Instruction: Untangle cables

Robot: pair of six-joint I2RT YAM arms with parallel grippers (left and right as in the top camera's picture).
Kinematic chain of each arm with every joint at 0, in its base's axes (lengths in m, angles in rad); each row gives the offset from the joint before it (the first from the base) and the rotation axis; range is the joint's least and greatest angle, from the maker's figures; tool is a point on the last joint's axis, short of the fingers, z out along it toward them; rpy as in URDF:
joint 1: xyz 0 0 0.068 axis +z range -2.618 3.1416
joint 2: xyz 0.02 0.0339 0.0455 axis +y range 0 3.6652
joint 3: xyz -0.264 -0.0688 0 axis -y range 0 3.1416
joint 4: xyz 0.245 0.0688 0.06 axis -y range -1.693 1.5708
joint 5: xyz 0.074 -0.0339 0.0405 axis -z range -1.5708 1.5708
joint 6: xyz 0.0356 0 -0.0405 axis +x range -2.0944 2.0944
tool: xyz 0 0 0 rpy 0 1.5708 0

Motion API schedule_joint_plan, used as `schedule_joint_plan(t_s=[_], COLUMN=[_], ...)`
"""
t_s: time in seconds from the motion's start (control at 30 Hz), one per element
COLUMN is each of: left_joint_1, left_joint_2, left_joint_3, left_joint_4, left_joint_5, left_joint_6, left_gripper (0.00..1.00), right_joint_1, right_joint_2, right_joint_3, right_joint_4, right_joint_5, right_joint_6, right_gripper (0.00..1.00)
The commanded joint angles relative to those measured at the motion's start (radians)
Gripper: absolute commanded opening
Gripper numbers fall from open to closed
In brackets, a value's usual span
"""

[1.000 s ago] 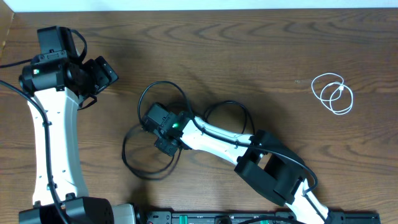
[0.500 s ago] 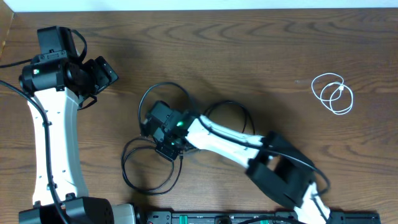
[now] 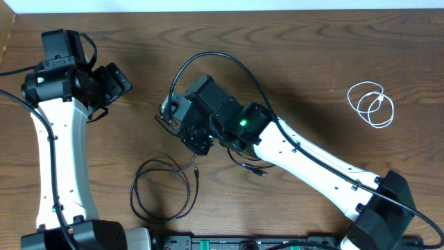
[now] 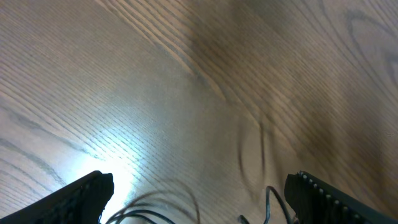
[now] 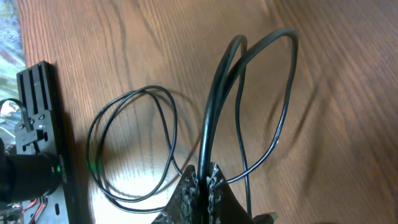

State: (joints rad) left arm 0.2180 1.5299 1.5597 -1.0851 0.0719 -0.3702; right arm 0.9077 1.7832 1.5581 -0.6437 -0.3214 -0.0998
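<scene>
R gripper (image 5: 204,177) is pinched tight on the black cable (image 5: 209,124): a doubled strand rising from its tips, the rest in loose loops on the table just beside. White cable (image 3: 380,103) lies coiled well apart, far right. L gripper (image 4: 199,193) hangs wide, holding nothing. Step in hand, prob.: opening out the black loops. Next move calls for a slow pull w/o cinching a knot.

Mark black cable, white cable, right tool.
black cable (image 5: 214,109): right wrist view, doubled strand above the pinch.
white cable (image 3: 380,102): overhead view, where its loops overlap.
right tool (image 5: 204,179): right wrist view, between the tips, shut on the black cable.
</scene>
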Motion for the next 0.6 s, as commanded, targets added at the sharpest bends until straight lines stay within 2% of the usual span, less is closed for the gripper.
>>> schedule_joint_plan(t_s=[0.0,0.23,0.33,0.37,0.57], left_joint_1=[0.002,0.002,0.002,0.002,0.002], left_joint_2=[0.000,0.000,0.000,0.000,0.000], left_joint_3=[-0.008,-0.008,-0.008,-0.008,-0.008], left_joint_4=[-0.003,-0.003,-0.003,-0.003,-0.003], left_joint_5=[-0.013,-0.013,-0.013,-0.013,-0.013], left_joint_6=[-0.010,-0.009,-0.010,-0.009,-0.010], left_gripper=[0.93,0.94,0.93,0.95,0.93], right_joint_1=[0.029,0.116,0.152,0.165,0.228], right_joint_2=[0.034,0.059,0.059,0.061,0.068], right_joint_3=[-0.003,-0.003,-0.003,-0.003,-0.003], right_joint_4=[-0.011,-0.024,-0.061,-0.081,-0.152], right_joint_5=[-0.007,-0.037,-0.037,-0.037,-0.034], right_joint_6=[-0.021,-0.024,-0.072,-0.087,-0.111], right_gripper=[0.01,0.01,0.16,0.18,0.22])
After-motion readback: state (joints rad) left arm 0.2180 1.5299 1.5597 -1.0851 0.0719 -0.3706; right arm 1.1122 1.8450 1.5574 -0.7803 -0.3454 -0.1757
